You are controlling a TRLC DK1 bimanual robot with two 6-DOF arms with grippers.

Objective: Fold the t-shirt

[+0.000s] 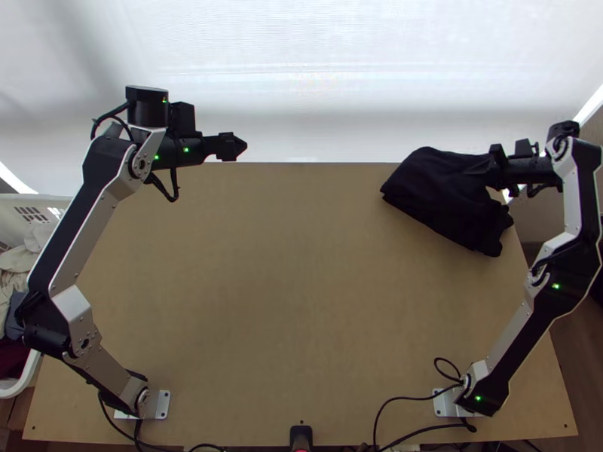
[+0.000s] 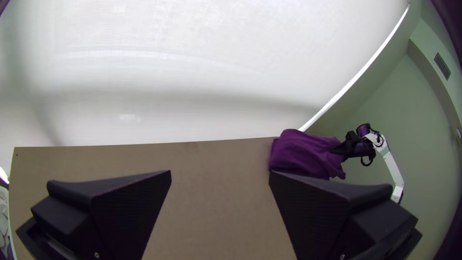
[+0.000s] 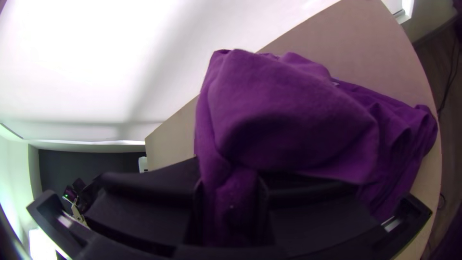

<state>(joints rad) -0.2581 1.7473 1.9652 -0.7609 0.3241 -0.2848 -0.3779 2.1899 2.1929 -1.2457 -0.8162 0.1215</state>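
Pinching a gathered part of the t-shirt (image 1: 433,188) between its jaws, the right gripper (image 1: 494,167) is at the wooden table's (image 1: 286,286) far right corner, where the rest lies bunched. Well apart, the left gripper (image 1: 232,146) hangs near the far edge, left of the middle, jaws spread wide. A white basket (image 1: 56,202) holding clothes stands beside the table's left side.

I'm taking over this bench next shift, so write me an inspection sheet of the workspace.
Surface: light wooden table, bare at its middle.
Job's things: dark t-shirt, bunched at the far right corner.
Clutter: white basket holding clothes, beyond the left edge.
Grippers: left tool open, nothing between its fingers; right tool shut on the t-shirt.
Cables: black, loose beside both arm bases.
Surroundings: white screen behind the far edge.
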